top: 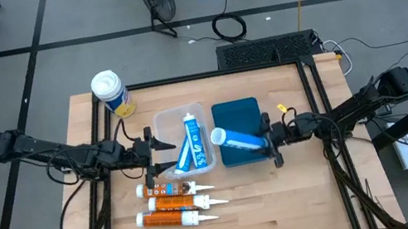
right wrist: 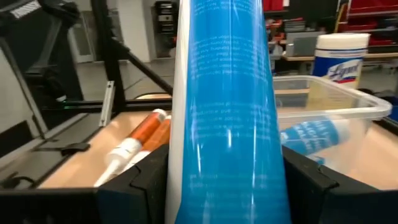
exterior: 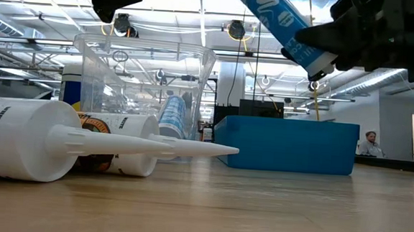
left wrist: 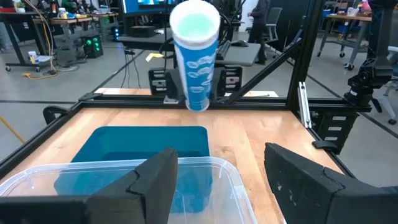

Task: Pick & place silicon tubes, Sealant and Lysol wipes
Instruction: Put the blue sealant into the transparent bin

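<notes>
On a wooden desk (top: 287,201), the right gripper (top: 266,142) is clenched on a blue silicone tube (top: 235,138), holding it lifted and tilted over the blue bin (top: 236,113), just beside the clear bin (top: 168,125). Two blue tubes (top: 191,140) already lie inside. The left gripper (top: 152,153) waits released at the bin's other side. Three orange sealant cartridges (top: 171,204) lie near; the Lysol wipes (top: 112,93) stand apart. Likely next: carry the tube over the bin and release

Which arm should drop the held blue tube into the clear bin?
Right. The right gripper already clamps the blue tube beside the clear bin; the left gripper is open and empty.
</notes>
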Controlling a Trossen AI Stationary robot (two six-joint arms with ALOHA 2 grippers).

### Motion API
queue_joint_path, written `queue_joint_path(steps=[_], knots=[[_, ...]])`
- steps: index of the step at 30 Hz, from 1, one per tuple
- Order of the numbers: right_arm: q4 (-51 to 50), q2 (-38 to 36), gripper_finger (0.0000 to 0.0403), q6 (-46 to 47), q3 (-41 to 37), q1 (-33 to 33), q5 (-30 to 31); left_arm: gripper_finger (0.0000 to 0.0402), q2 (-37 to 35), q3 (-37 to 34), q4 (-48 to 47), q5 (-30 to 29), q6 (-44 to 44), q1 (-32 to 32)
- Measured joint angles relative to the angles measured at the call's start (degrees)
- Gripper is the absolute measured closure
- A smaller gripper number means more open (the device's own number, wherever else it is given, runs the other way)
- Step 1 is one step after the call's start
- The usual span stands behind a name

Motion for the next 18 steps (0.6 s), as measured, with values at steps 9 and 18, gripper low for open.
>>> queue_joint_path(steps=[9,18], knots=[[1.09,0.00,0.0198,3.01,0.00,0.02,-15.21,0.0160,0.00,0.00,0.00,0.00,0.00,0.01],[4.05,0.00,0.0198,3.54,0.00,0.56,-34.87,0.0160,0.00,0.00,0.00,0.00,0.00,0.01]])
